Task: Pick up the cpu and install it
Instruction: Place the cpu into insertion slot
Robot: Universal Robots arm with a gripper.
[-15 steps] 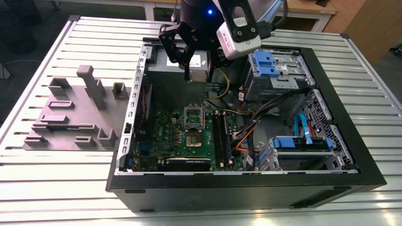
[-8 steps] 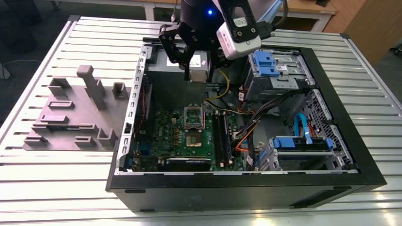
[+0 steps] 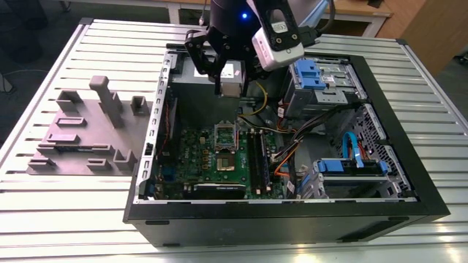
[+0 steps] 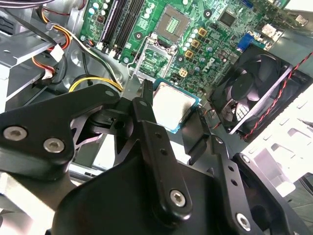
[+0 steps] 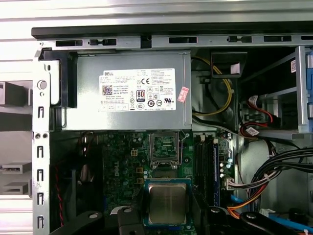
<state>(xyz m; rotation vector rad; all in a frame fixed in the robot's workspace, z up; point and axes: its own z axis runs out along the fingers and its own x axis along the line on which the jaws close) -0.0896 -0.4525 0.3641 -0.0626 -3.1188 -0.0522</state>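
The cpu (image 3: 232, 83), a flat square chip with a silver top and pale rim, hangs in the air over the open computer case. My gripper (image 3: 229, 82) is shut on it, black fingers clamping two opposite edges. In both wrist views the cpu (image 4: 171, 104) (image 5: 167, 202) sits between the fingers (image 4: 142, 105), well above the green motherboard (image 3: 219, 164). The cpu socket (image 5: 164, 147) (image 4: 177, 22) lies open on the board with its metal frame lifted. In the exterior view the socket (image 3: 225, 139) is nearer the case's front than the held chip.
A grey power-supply box (image 5: 132, 98) with a white label fills the case's back corner. A black fan (image 4: 259, 93), memory slots (image 5: 205, 166), loose cables (image 3: 292, 148) and blue drive bays (image 3: 310, 74) surround the socket. A grey fixture block (image 3: 87, 131) stands on the slatted table.
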